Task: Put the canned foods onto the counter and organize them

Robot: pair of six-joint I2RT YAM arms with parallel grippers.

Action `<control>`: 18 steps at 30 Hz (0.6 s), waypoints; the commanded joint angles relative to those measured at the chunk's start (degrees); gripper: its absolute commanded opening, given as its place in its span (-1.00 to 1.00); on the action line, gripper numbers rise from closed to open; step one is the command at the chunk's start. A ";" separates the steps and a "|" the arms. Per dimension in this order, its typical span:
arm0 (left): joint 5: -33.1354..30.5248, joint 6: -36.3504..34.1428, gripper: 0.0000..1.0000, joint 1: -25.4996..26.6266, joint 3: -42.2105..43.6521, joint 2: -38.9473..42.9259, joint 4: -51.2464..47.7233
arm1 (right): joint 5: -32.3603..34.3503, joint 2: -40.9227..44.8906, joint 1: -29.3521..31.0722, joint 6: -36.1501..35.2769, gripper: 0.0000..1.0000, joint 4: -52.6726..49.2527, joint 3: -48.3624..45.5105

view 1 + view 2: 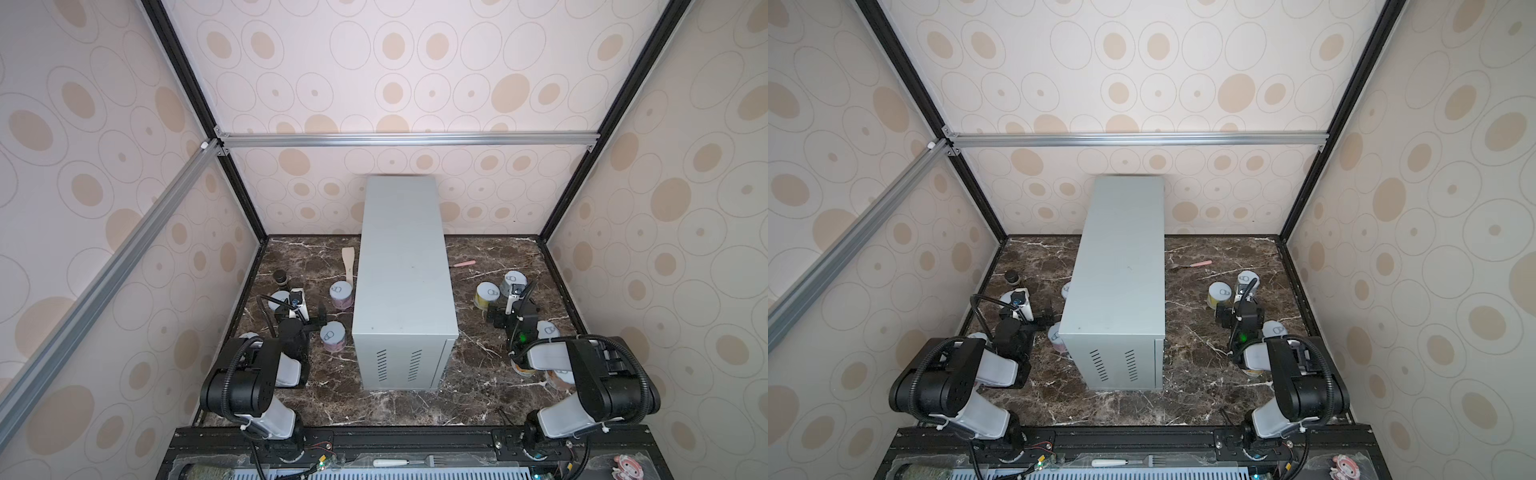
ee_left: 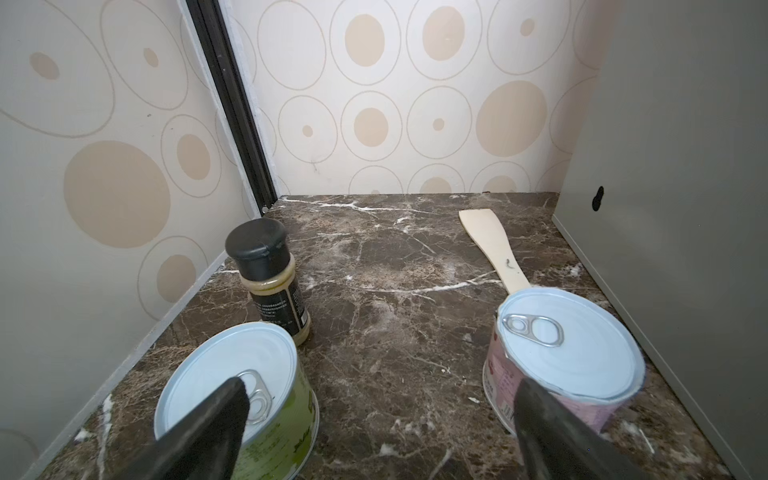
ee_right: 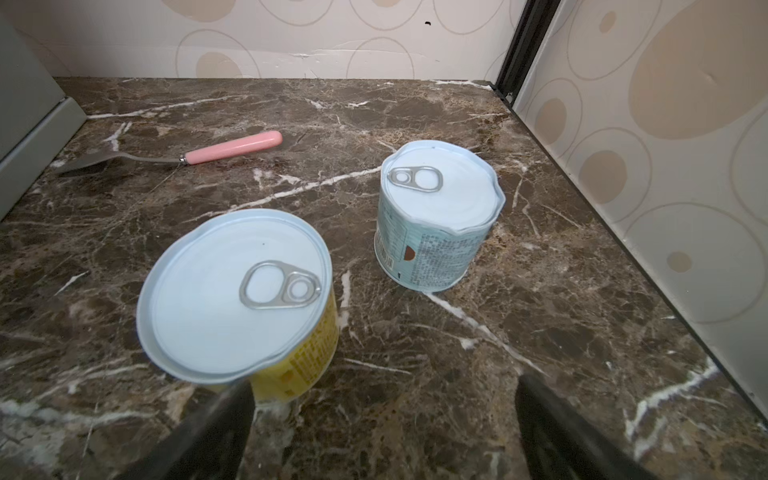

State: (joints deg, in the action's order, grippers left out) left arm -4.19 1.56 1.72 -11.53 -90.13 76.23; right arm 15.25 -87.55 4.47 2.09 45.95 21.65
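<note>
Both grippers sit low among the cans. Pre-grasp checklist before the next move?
1. left gripper open and empty: ok.
2. right gripper open and empty: ok.
3. counter top free to take cans: ok.
4. green can, pink can, yellow can and light blue can upright, lids up: ok.
5. A gripper centred on one can: not ok. The left one's gap lies over bare marble surface between green and pink; the right one's lies beside the yellow can.
6. Clearance between the green can and the spice bottle behind it: cannot tell.
</note>
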 commanded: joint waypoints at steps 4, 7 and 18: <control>-0.16 -1.75 0.98 0.26 -1.20 -0.49 2.03 | 0.52 -0.67 -0.25 -0.42 1.00 2.03 1.29; -0.12 -1.81 0.98 0.25 -1.21 -0.52 1.91 | 0.56 -0.68 -0.23 -0.44 1.00 2.03 1.29; -1.00 -1.09 0.98 0.04 -1.56 -0.56 1.21 | 0.56 -0.66 -0.20 -0.46 1.00 2.00 1.32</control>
State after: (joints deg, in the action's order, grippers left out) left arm -4.47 1.58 1.72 -11.55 -90.13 76.18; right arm 15.25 -87.55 4.47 2.09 45.95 21.65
